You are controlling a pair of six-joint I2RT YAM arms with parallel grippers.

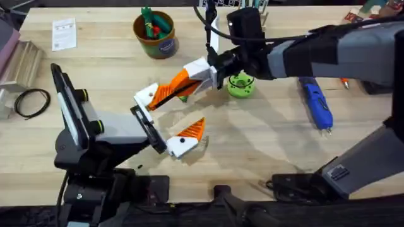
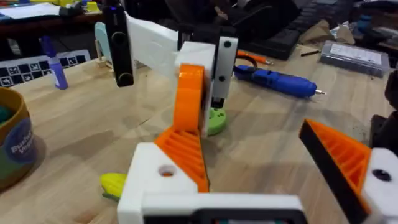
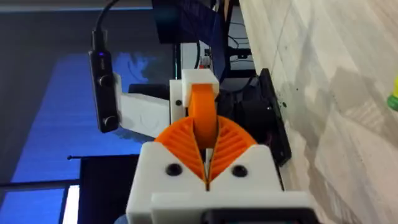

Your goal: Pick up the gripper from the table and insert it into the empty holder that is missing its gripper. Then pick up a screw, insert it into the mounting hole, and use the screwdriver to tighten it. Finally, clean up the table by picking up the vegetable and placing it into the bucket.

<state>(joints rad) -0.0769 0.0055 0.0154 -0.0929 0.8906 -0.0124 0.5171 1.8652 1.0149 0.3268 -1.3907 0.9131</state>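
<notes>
**Orange finger meets the left arm's holder**

The right pincer [image 1: 201,70] reaches in from the right of the bench [image 1: 265,145], its two orange ribbed pads pressed together on the gripper [image 3: 202,112], the loose orange finger, which juts straight out from between them. In the overhead view that finger's long axis runs down and left toward the left arm's upper jaw, and its tip touches or sits partly in the holder [image 1: 146,96], the white angular block with a round mounting hole. Whether it is fully seated I cannot tell.

The left pincer [image 1: 165,121] is spread wide: the holder side lies toward the bucket, and the other jaw, already carrying its own orange wedge, lies on the side away from it. As I judge it, the coming move turns on pushing the finger along its own axis into the holder.

The vegetable [image 2: 114,184], a yellow corn cob, lies on the wood just beside the holder. The screwdriver [image 1: 317,104], blue and smooth, lies well right of the holder; the bucket [image 1: 155,34], a brown-orange tub, stands beyond the holder.
</notes>
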